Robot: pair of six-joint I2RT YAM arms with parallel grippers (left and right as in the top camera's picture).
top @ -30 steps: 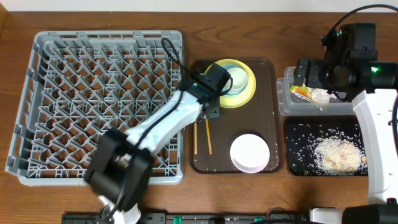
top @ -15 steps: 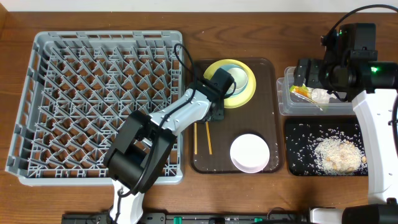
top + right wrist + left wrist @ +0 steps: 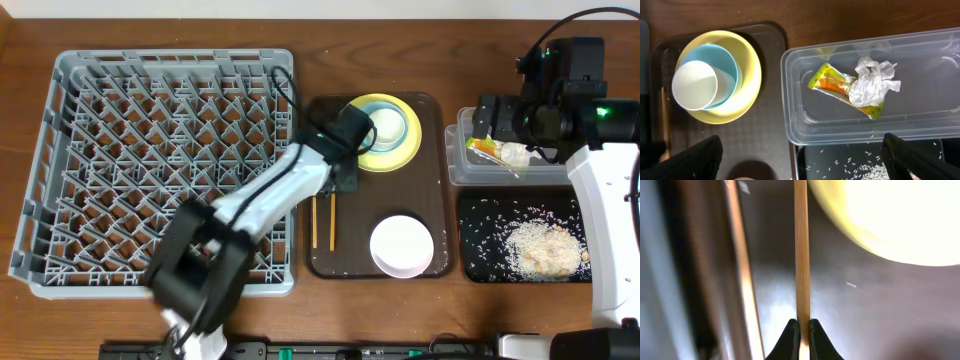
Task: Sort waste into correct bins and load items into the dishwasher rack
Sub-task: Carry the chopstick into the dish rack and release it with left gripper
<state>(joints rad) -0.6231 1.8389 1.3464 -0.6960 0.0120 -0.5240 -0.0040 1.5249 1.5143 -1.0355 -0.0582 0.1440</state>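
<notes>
dishwasher rack [image 3: 130, 130] sits left of the brown tray [image 3: 425, 210], well apart from the clear tub [image 3: 920, 120] below the wide-spread right gripper [image 3: 800, 157]. yellow plate [image 3: 408, 150] lies just beyond the left gripper [image 3: 801, 330], whose tips pinch one chopstick [image 3: 801, 255]; a second, blurred, seems to lie beside it.

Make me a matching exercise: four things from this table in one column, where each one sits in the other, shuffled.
1. crumpled white tissue
2. loose white rice
3. small white cup
4. thin wooden chopstick

A. inside the light blue bowl
B. pinched in the left gripper
C. in the clear plastic rectangular tub
D. on the shallow black rectangular tray

Pairs: 1-C, 2-D, 3-A, 4-B
</notes>
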